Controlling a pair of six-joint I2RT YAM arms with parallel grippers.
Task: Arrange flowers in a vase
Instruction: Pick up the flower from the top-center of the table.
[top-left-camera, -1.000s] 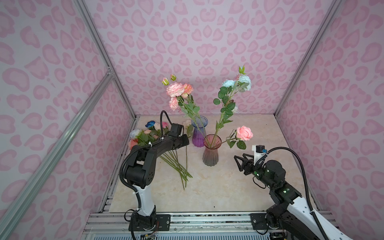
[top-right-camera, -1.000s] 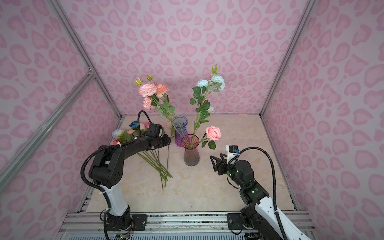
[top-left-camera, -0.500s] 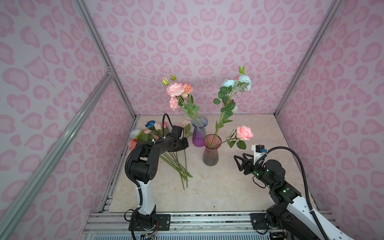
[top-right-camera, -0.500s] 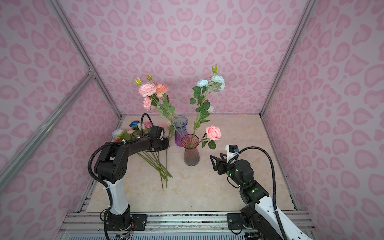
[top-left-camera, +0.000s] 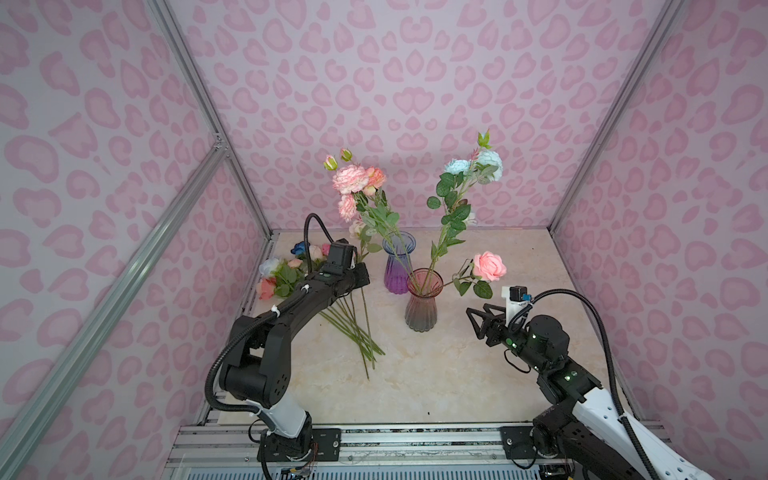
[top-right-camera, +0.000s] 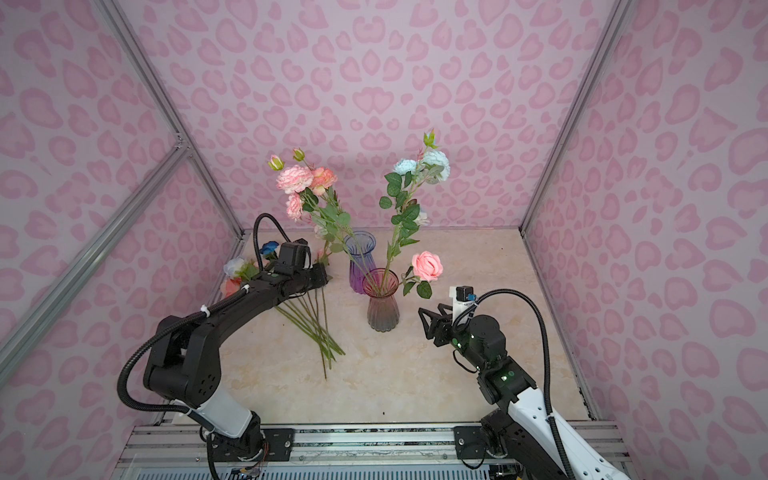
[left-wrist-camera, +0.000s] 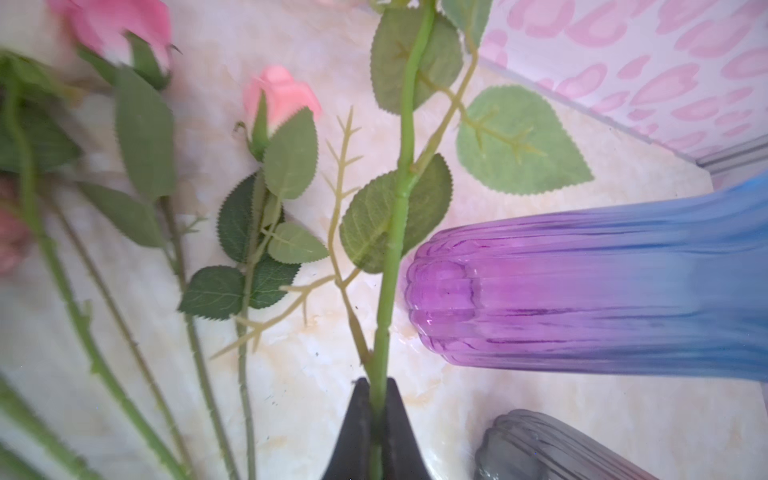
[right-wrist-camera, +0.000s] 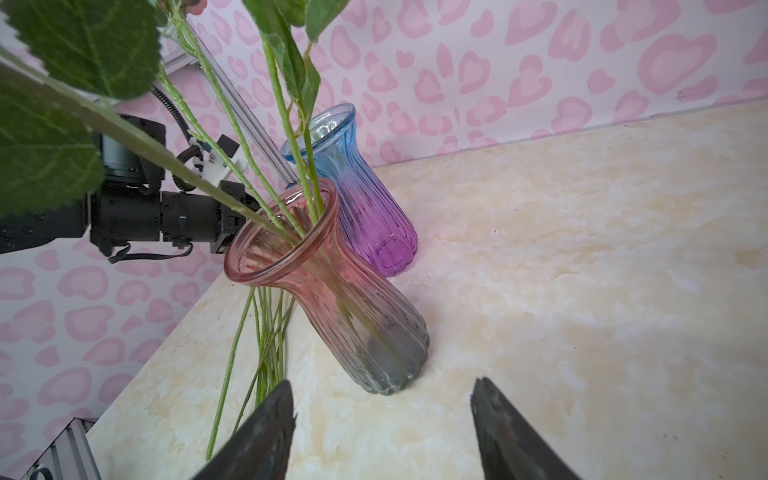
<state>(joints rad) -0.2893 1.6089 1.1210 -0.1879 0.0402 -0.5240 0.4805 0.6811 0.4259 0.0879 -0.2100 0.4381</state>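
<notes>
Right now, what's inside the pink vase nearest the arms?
Several green flower stems stand in the pink vase, fanning out over its rim. The tinted, ribbed glass blurs their lower ends, so I cannot see how they rest on the bottom.

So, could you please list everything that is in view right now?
pink vase: one, pink to grey, mid-table.
blue vase: one, blue to purple, behind it, seemingly empty.
vase flowers: three sprays, pink and pale blue, in the pink vase.
loose flowers: pile, mixed colours, lying on the robot's left.
table: one, cream marble.
walls: pink, heart-patterned.
left gripper: shut on one green stem.
right gripper: open, empty, facing the pink vase.
</notes>
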